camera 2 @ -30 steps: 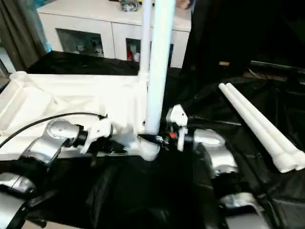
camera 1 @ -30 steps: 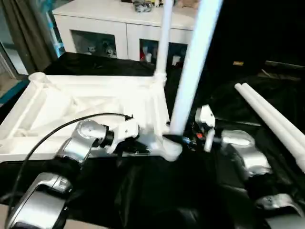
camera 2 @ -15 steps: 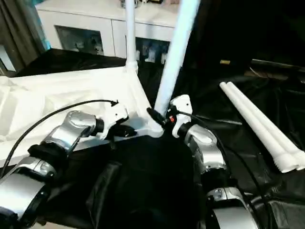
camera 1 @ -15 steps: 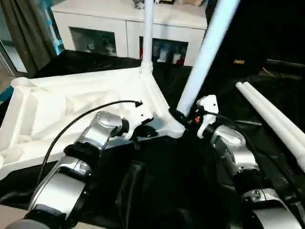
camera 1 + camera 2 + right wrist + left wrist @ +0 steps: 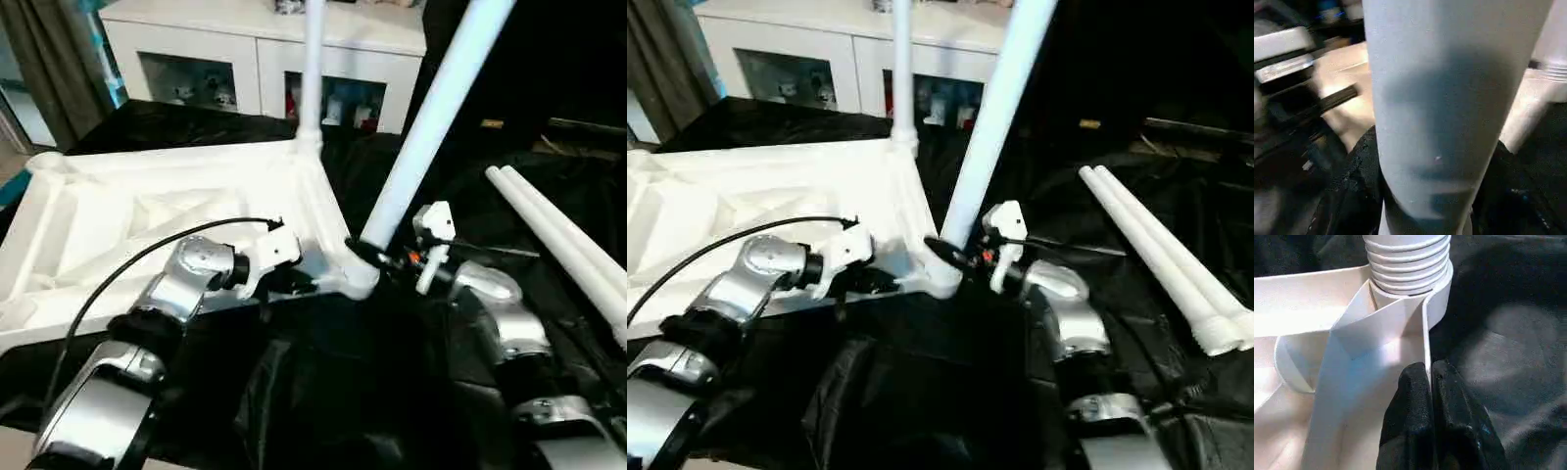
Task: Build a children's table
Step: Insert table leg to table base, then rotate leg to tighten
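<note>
In the eye views the table [image 5: 147, 215] lies upside down on the black cover [image 5: 323, 392], ribs up, so its corner sockets face upward for the legs. One leg [image 5: 312, 69] stands in the far corner; two spare legs [image 5: 558, 245] lie side by side on the right. The right gripper [image 5: 370, 257] grasps a tilted leg [image 5: 431, 117] at the near socket, apparently to seat it.

In the left wrist view the left gripper [image 5: 1431, 377] pinches the table's thin edge wall, jaws almost together, probably steadying it.

In the right wrist view the jaws are closed on the leg.
</note>
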`<state>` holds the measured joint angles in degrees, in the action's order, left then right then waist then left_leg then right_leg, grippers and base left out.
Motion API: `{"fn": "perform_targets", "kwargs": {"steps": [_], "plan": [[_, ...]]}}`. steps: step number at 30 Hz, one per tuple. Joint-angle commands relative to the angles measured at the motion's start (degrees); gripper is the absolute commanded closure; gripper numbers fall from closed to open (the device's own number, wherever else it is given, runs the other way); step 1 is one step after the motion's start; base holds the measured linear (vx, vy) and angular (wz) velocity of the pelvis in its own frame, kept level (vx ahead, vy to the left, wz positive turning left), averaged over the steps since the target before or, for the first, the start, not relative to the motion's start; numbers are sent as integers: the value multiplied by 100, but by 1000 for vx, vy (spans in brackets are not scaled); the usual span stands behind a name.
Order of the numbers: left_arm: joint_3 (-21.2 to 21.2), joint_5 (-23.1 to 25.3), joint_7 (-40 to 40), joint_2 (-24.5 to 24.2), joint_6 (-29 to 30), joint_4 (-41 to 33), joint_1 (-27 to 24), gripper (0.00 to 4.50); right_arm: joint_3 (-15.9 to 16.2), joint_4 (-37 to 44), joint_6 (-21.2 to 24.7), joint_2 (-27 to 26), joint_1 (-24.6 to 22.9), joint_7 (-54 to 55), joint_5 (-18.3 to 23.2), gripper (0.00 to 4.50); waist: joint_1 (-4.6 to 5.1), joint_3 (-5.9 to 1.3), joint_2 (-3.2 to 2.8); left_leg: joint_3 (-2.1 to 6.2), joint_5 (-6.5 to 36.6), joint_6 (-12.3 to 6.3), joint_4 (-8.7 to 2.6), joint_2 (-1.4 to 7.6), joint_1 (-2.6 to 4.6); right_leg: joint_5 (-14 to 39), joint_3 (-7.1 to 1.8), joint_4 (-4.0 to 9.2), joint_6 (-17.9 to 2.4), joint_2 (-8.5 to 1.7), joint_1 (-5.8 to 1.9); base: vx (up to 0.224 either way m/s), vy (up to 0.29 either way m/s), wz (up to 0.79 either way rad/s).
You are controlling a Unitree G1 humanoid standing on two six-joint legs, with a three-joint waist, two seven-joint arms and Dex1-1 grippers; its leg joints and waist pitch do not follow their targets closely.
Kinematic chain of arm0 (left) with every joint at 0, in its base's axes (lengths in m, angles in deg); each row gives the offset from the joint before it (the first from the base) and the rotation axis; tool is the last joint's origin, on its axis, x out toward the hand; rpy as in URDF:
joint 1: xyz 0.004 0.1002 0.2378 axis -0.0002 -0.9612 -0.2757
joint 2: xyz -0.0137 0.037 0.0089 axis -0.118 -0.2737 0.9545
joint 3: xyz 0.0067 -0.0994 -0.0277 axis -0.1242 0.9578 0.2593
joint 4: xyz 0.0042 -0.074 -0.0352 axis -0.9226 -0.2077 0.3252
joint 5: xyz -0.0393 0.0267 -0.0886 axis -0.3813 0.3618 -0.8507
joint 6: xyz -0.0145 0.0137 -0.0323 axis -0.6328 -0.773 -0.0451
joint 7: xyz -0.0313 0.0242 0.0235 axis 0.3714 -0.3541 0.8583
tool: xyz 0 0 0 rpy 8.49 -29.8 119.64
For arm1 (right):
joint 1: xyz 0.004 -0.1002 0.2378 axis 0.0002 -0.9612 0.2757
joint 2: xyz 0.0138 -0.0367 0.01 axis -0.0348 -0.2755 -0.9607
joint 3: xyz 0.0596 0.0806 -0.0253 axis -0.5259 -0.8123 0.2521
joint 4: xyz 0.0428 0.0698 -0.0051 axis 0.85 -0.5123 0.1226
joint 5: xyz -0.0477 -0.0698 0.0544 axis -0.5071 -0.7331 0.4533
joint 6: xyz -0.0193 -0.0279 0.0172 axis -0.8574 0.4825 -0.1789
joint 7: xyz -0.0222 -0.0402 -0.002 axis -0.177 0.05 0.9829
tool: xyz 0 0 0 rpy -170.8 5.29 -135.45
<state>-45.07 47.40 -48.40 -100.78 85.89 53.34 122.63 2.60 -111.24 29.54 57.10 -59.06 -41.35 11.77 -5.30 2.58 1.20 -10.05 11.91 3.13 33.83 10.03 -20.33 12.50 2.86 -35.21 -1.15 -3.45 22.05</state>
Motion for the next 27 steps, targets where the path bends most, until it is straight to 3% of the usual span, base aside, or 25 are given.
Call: {"fn": "perform_targets", "kwargs": {"steps": [1,4,7,16,18,20,22,24,25,27], "plan": [[-66,-164,-298,20,-219,-334,5,450,385,-141,357,159,-258,-506,-176,263,-25,-312,-22,81,516,-506,-399,405,43,-391,-279,292,-1666,-546,-279,0,0,0],[-64,-161,-400,-20,-273,-373,-30,450,509,-15,519,303,-302,-916,-178,263,-58,-305,-19,81,538,-518,-400,406,39,-259,-277,305,-1632,-558,-274,0,0,0],[-69,-163,-469,-68,-291,-375,-32,450,643,-3,358,447,-344,-1203,-286,263,-90,-301,-16,86,635,-427,-410,411,48,21,-280,332,-1576,-570,-266,0,0,0],[-3,-137,-484,-122,-298,-333,-8,450,640,7,394,460,-380,-1197,-274,263,-106,-315,-23,90,525,-400,-405,404,49,-159,-276,311,-1583,-565,-263,0,0,0],[33,-134,-404,-99,-270,-266,32,450,513,-174,297,334,-314,-769,-350,263,-97,-309,-28,92,581,-370,-410,402,46,-100,-278,320,-1591,-570,-257,0,0,0],[75,-144,-313,-60,-230,-218,71,450,434,-392,224,250,-225,-297,-478,263,-65,-283,-35,96,796,-259,-436,392,60,287,-284,363,-1553,-570,-233,0,0,0],[186,-100,104,77,60,-17,258,450,239,-844,4,52,-64,803,-728,263,7,-253,-24,120,1193,0,-487,378,87,1093,-296,443,-1425,-586,-217,0,0,0],[226,-45,360,139,150,131,365,450,150,-914,19,-37,-43,1099,-720,263,38,-247,-25,134,1268,64,-498,373,78,1332,-303,465,-1339,-589,-226,0,0,0],[291,74,912,275,304,470,604,450,6,-966,82,-239,-32,1533,-653,263,49,-256,-23,125,1234,74,-496,373,93,1329,-315,481,-1265,-578,-208,0,0,0],[303,139,1195,358,414,655,740,450,-26,-1033,147,-353,-9,1773,-653,263,51,-259,-11,120,1181,71,-494,366,95,1219,-320,476,-1273,-571,-203,0,0,0]]}}
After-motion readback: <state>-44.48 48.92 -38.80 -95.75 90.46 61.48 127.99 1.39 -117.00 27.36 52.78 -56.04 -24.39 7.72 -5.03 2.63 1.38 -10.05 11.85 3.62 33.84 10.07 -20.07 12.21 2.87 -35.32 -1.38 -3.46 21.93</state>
